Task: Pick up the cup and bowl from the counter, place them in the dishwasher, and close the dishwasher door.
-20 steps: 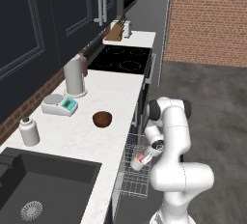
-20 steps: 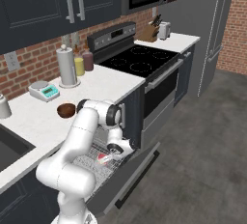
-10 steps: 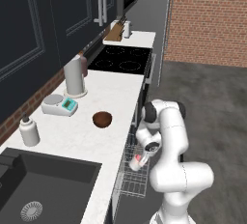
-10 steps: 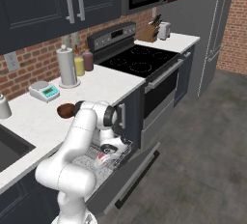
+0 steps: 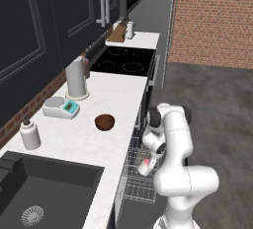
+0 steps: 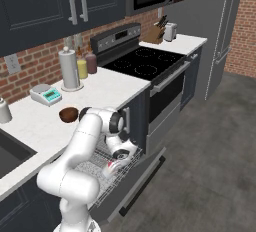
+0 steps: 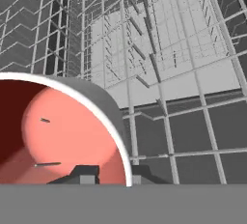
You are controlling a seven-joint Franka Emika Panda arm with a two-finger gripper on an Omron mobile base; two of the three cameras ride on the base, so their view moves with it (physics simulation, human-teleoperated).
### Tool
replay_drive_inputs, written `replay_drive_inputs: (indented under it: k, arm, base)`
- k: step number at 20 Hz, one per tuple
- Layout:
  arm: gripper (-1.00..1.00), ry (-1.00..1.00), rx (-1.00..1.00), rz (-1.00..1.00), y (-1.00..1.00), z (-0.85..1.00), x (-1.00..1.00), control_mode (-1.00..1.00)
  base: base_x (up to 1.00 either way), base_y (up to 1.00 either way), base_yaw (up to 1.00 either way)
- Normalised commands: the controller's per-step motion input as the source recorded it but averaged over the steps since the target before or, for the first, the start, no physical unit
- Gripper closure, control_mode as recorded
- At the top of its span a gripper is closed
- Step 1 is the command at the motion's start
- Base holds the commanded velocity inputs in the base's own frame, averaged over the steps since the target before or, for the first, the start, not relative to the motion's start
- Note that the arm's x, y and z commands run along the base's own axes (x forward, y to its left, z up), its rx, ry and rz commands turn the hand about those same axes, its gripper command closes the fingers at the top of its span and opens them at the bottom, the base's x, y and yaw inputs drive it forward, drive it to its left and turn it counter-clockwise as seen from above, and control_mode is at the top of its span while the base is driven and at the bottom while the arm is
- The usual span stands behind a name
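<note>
The small pale-pink cylinder cup (image 5: 146, 165) sits in the silver wire pull-out rack (image 5: 134, 187) of the dishwasher, below the white marbled stone counter (image 5: 113, 104). The round dark reddish-brown bowl (image 5: 105, 122) rests on the counter, near its front edge, behind the rack.

counter (image 5: 116, 107): bowl (image 5: 105, 122), scale (image 5: 61, 107), canister (image 5: 75, 78), soap bottle (image 5: 29, 134)

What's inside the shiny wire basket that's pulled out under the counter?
The cup is in the wire rack, at the gripper, one finger on each side of its wall. Its salmon-red inside looks empty. The arm covers part of the rack.
</note>
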Motion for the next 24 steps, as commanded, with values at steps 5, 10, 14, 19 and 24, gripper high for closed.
replay_drive_inputs:
  k: [5, 10, 14, 19, 24]
  arm:
    - [-1.00, -0.08, 0.03, 0.03, -0.02, 0.52, -0.21, -1.00]
    - [-1.00, -0.11, 0.07, 0.03, -0.12, 0.66, -0.24, -1.00]
    - [-1.00, -0.14, 0.04, 0.00, -0.07, 0.86, -0.26, -1.00]
    - [-1.00, -0.16, 0.14, 0.00, -0.09, 1.00, -0.35, -1.00]
    - [-1.00, -0.06, 0.35, 0.00, -0.32, 1.00, -0.39, -1.00]
  base:
    - [0.00, 0.00, 0.00]
    - [0.00, 0.00, 0.00]
    - [0.00, 0.00, 0.00]
    - [0.00, 0.00, 0.00]
    - [0.00, 0.00, 0.00]
